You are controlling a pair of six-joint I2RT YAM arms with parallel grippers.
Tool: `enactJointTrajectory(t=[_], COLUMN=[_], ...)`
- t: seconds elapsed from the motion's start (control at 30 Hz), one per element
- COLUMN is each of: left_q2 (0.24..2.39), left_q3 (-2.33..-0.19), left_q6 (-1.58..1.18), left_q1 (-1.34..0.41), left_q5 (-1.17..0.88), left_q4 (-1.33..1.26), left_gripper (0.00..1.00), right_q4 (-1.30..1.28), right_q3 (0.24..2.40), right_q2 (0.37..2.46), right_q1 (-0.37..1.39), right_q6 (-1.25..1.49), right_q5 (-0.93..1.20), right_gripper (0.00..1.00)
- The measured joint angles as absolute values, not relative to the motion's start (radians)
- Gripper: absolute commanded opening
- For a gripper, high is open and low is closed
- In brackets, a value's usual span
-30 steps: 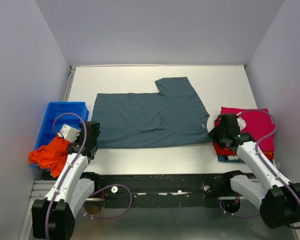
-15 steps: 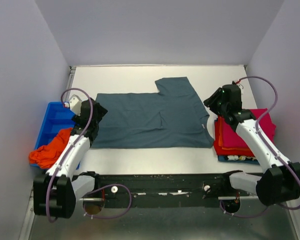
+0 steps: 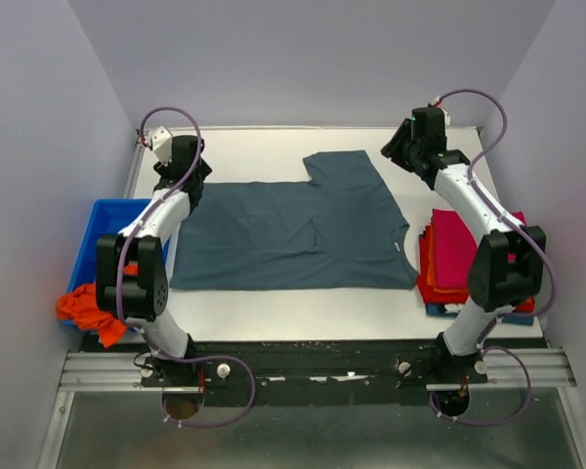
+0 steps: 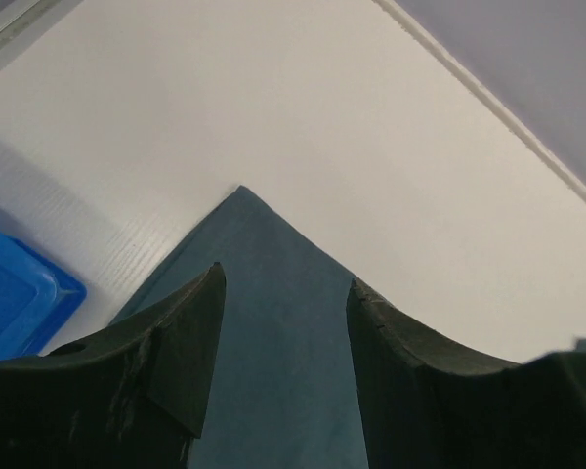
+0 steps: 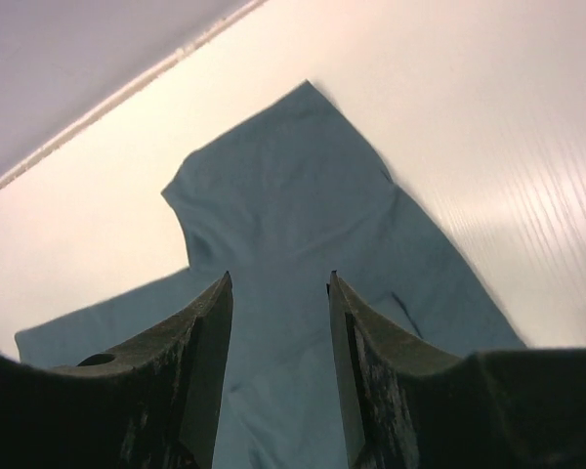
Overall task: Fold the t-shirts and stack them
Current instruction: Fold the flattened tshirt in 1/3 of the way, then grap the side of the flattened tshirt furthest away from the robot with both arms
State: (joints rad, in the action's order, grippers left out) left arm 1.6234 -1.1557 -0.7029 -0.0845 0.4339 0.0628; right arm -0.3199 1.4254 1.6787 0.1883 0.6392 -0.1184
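Far left of the top view: bright orange cloth t-shirt [image 3: 78,305] is draped over the rim of the rigid blue plastic bin [image 3: 103,230], not yet folded. Left gripper [image 4: 285,276]: jaws parted, nothing held, poised at the upper-left corner of the slate grey-blue cloth t-shirt [image 3: 293,234], which is spread flat mid-frame. Right gripper [image 5: 279,277]: jaws also parted, empty, near the sleeve at upper centre. A stack of folded magenta-pink and red cloth t-shirts [image 3: 452,252] is seen at right. Step judged: pickup of the far edge for a fold. Next: cloth to be pinched at both points, then drawn evenly toward frame bottom.
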Motion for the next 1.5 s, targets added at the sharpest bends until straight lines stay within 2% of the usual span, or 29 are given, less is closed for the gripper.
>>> enactJointTrajectory(t=[0.13, 0.37, 0.7, 0.9, 1.07, 1.17, 1.23, 1.3, 1.5], left_q2=[1.742, 1.943, 2.207, 2.265, 2.330, 2.340, 2.340, 2.340, 2.336], left_q3=[-1.232, -1.390, -1.728, -1.825, -1.916, -1.924, -1.926, -1.929, -1.910], left_q6=[-0.688, -0.675, -0.678, -0.683, -0.676, -0.670, -0.665, -0.664, -0.662], left_q1=[-0.062, -0.038, 0.011, 0.041, 0.048, 0.048, 0.048, 0.048, 0.050], left_q5=[0.432, 0.430, 0.408, 0.382, 0.336, 0.308, 0.293, 0.281, 0.266], left_q4=[0.089, 0.173, 0.364, 0.477, 0.554, 0.569, 0.571, 0.576, 0.556], left_gripper=[0.63, 0.61, 0.59, 0.60, 0.60, 0.59, 0.56, 0.52, 0.49], right_q4=[-0.345, -0.360, -0.371, -0.401, -0.446, -0.480, -0.498, -0.509, -0.523], right_q3=[1.584, 1.671, 1.788, 1.909, 2.052, 2.150, 2.203, 2.221, 2.223], right_q2=[1.810, 1.942, 2.061, 2.158, 2.272, 2.351, 2.395, 2.418, 2.444], right_q1=[0.189, 0.188, 0.189, 0.189, 0.188, 0.187, 0.183, 0.175, 0.131], right_q6=[0.622, 0.610, 0.593, 0.594, 0.603, 0.606, 0.610, 0.619, 0.645], right_q5=[-0.119, -0.108, -0.070, -0.057, -0.058, -0.059, -0.058, -0.057, -0.051], right_gripper=[0.52, 0.51, 0.53, 0.53, 0.68, 0.67, 0.62, 0.61, 0.60])
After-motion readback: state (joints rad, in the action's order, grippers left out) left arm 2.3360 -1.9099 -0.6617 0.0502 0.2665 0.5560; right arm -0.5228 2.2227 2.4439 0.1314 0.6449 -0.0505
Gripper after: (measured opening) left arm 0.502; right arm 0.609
